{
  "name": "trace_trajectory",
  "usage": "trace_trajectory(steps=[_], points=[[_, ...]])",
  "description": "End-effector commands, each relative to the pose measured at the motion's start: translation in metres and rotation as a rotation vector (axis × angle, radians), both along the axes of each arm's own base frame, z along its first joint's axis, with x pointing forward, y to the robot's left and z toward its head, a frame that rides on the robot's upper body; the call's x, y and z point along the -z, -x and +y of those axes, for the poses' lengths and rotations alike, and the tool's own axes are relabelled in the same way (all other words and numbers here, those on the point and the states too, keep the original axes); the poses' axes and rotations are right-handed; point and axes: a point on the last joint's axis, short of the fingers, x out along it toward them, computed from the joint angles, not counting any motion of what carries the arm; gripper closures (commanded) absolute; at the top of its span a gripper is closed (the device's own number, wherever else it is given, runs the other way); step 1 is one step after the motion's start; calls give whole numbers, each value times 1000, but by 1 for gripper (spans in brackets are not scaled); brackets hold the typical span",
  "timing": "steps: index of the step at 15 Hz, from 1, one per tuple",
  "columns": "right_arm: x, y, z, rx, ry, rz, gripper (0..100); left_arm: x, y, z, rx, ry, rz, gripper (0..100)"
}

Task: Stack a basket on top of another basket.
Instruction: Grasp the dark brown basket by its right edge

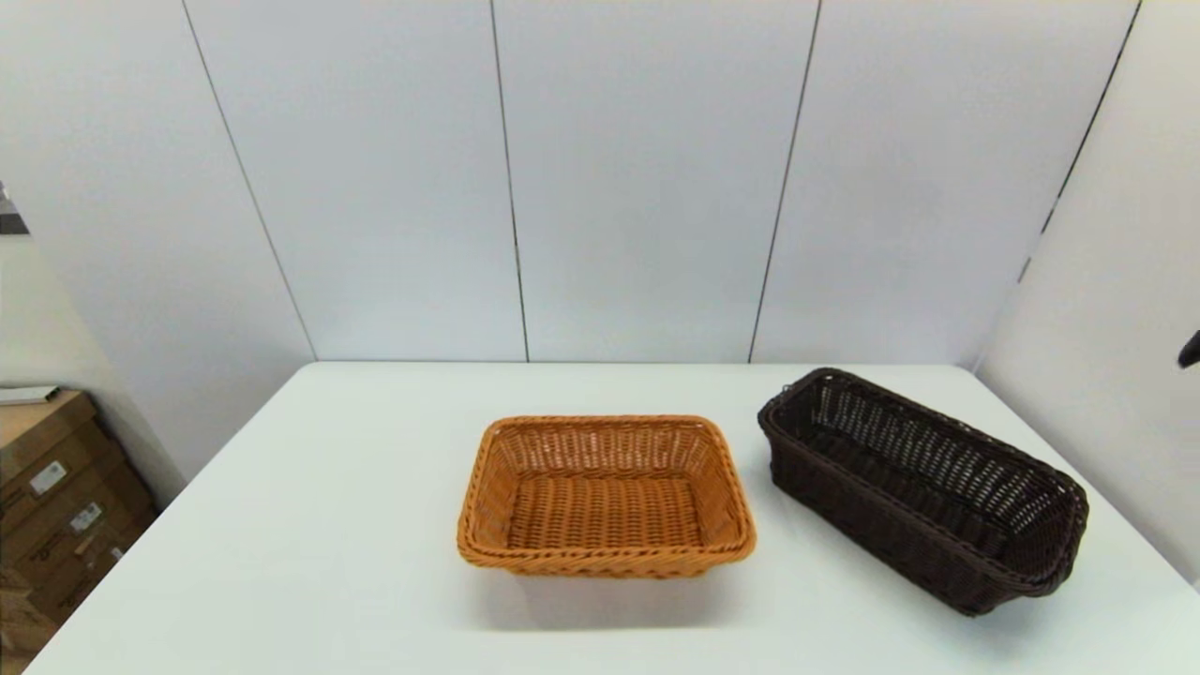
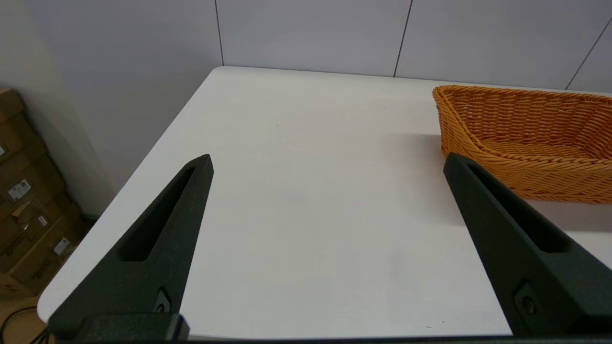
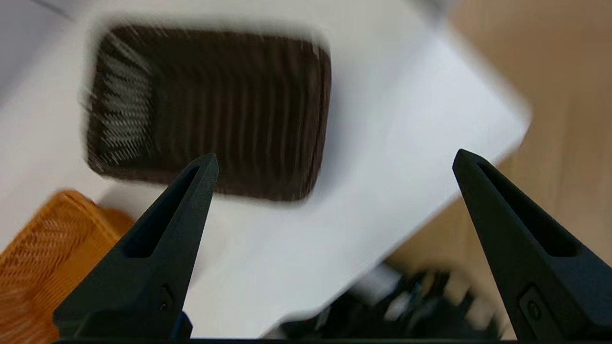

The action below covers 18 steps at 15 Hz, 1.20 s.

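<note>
- Nearest the head camera: bare white table [image 1: 309, 525], filling the lower half of the frame, running back to a grey panelled wall [image 1: 637, 178].
- At centre frame, slightly below the middle: orange-tan basket [image 1: 606, 495], upright on the table, open side up, long edge facing the camera, braided rim all round, nothing inside.
- To its right, at centre right of the frame: dark brown basket [image 1: 923, 487], also upright and nothing in it, turned at an angle so that one short end points toward the upper middle and the other toward the lower right corner.
- Near each other but apart, a strip of table showing between them; not stacked.
- At the left edge, lower part of the frame: brown cardboard boxes [image 1: 52, 506] beside the table, below its level.
- At the far right edge, about mid-height: a small dark shape, possibly part of the right arm, too little showing to be sure.
- In the left wrist view: left gripper [image 2: 327, 162] over bare table near the table's left side, jaws wide apart, holding nothing, the orange-tan basket at the upper right of that frame.
- In the right wrist view, blurred: right gripper [image 3: 334, 160] high above the table's edge, jaws wide apart, holding nothing, the dark brown basket seen from above in the upper left of that frame and a corner of the orange-tan basket at lower left.
</note>
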Motion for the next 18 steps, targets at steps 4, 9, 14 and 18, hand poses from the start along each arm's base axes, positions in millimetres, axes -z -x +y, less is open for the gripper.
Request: trace_trajectory(steps=[4, 9, 14, 18], points=[[98, -38, -5, 62, -314, 274, 0, 0, 0, 0, -1, 1, 0, 0], [161, -62, -25, 37, -386, 307, 0, 0, 0, 0, -1, 1, 0, 0], [201, -78, -59, 7, -473, 329, 0, 0, 0, 0, -1, 1, 0, 0], [228, -86, -74, -42, -502, 372, 0, 0, 0, 0, -1, 1, 0, 0]])
